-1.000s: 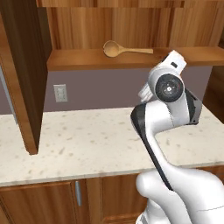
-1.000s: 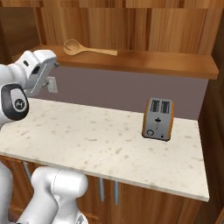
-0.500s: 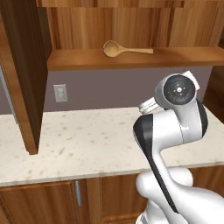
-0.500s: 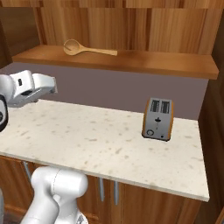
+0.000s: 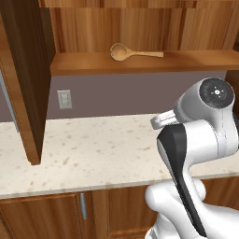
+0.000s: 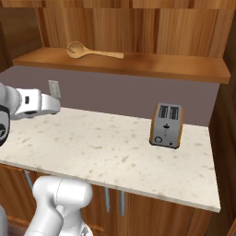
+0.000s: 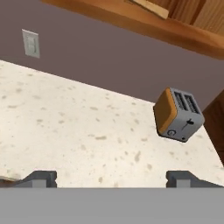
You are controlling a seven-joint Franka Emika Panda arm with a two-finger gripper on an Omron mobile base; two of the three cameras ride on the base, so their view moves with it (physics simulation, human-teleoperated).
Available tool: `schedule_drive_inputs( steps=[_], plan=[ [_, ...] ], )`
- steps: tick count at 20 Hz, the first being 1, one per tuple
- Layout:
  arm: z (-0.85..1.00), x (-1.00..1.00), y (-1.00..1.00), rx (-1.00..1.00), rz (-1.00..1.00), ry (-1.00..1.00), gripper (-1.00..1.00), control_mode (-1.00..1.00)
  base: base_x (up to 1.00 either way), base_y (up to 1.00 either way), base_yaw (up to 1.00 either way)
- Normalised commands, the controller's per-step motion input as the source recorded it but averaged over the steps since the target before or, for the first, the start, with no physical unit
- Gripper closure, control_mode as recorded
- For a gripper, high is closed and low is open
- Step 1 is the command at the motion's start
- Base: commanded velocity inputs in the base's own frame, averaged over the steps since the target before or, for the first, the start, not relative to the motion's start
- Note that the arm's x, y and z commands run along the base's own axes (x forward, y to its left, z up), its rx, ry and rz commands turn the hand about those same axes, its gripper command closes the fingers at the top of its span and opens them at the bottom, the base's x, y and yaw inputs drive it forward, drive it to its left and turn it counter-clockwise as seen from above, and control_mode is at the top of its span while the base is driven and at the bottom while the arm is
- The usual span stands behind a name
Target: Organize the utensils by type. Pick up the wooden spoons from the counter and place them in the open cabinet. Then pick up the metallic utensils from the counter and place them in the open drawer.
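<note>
The wooden spoon [image 5: 135, 52] lies on the shelf floor of the open cabinet [image 5: 140, 63], bowl to the left, handle pointing right. The right base view and the hand view add an orange-sided toaster [image 6: 166, 125] standing on the table [image 6: 115, 147] near the back wall, which the left base view misses. In the hand view the tool [image 7: 116, 178] hangs spread wide above the table, pinching nothing. A wall outlet [image 5: 64, 99] sits below the shelf.
</note>
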Motion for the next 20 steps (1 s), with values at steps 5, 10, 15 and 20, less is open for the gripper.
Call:
schedule_drive_inputs(
  steps=[5,10,15,20],
  plan=[
    [-0.07,-0.01,0.00,0.05,0.02,0.00,-1.00,-1.00,0.00,0.00,0.00],
    [-0.02,-0.05,0.00,0.03,0.00,0.01,-1.00,-1.00,0.00,0.00,0.00],
    [0.00,0.00,0.00,0.00,0.00,0.00,-1.00,1.00,-0.54,0.00,0.02],
    [0.00,0.00,0.00,0.00,0.00,0.00,-1.00,1.00,-0.71,0.02,0.09]
  ],
)
